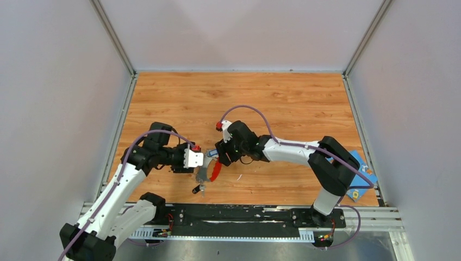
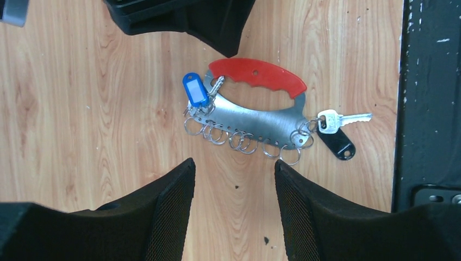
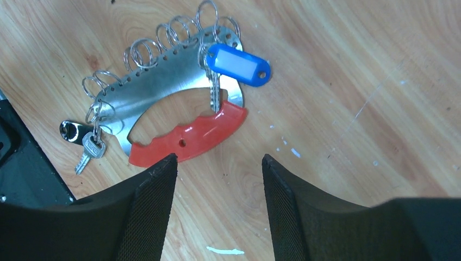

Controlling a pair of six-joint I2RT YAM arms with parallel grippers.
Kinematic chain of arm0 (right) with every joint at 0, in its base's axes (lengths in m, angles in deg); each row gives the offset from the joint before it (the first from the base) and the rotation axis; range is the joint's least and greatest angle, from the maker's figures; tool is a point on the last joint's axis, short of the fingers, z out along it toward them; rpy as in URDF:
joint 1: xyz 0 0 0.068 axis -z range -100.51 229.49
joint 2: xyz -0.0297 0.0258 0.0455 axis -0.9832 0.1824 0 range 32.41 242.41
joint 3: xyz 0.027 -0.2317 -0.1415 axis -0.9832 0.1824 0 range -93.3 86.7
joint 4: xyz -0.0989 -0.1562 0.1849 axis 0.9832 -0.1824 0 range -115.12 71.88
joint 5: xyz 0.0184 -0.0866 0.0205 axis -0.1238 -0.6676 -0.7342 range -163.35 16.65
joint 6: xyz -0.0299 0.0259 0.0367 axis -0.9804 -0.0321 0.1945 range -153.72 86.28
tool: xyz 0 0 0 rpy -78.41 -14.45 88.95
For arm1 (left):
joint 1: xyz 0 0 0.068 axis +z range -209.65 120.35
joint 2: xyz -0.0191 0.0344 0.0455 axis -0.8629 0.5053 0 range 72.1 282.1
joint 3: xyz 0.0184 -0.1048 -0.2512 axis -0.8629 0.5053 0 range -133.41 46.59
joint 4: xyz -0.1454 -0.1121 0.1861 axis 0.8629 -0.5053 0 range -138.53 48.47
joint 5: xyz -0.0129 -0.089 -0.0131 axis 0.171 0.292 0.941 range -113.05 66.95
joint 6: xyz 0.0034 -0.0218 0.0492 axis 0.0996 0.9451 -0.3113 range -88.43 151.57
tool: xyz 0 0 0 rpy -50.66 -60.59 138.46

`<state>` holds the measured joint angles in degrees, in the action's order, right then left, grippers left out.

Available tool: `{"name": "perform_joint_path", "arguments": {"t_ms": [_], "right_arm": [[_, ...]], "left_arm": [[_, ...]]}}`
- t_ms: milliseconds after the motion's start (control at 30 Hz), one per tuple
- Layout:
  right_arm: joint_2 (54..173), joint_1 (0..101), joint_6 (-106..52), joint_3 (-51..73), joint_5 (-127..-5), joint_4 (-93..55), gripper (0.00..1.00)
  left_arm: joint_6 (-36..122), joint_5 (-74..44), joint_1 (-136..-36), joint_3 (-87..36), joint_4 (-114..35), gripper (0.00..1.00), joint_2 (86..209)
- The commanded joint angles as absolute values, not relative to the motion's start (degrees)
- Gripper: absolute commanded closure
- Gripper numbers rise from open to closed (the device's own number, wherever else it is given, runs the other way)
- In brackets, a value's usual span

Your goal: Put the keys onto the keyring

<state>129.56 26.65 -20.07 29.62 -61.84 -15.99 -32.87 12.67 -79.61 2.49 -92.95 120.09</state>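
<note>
I see the left gripper (image 2: 234, 167) and the right gripper (image 3: 219, 162) both well open, holding nothing, above the keyring (image 2: 255, 118). It lies flat on the table (image 2: 81, 109), the blue key (image 2: 194, 89) on a ring at one end, the black key (image 2: 337, 142) at the other.

Saw a wood-grain tabletop (image 1: 282, 98), boxed by plain grey walls (image 1: 239, 32) and metal corner posts (image 1: 113, 35); lit evenly.

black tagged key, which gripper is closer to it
left. the left gripper hangs beside the keyring, close to the black-tagged key. the right gripper is farther off, at the other end by the blue tag.
</note>
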Motion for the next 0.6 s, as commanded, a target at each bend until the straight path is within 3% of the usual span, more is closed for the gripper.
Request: {"name": "perform_joint_path", "arguments": {"t_ms": [0, 300, 567], "right_arm": [[130.15, 28.50, -27.31, 28.18, -60.12, -10.84, 0.38], [143.10, 32.78, -42.98, 15.65, -41.93, -14.29, 0.36], [149.14, 32.75, -47.69, 8.42, -36.84, -20.45, 0.36]], "left_arm": [[-37.31, 14.28, -79.25, 3.07, -90.45, 0.42, 119.68], [-32.38, 14.67, -79.25, 3.83, -90.49, 0.43, 112.05], [-28.72, 15.15, -79.25, 3.08, -90.58, 0.45, 110.48]]}}
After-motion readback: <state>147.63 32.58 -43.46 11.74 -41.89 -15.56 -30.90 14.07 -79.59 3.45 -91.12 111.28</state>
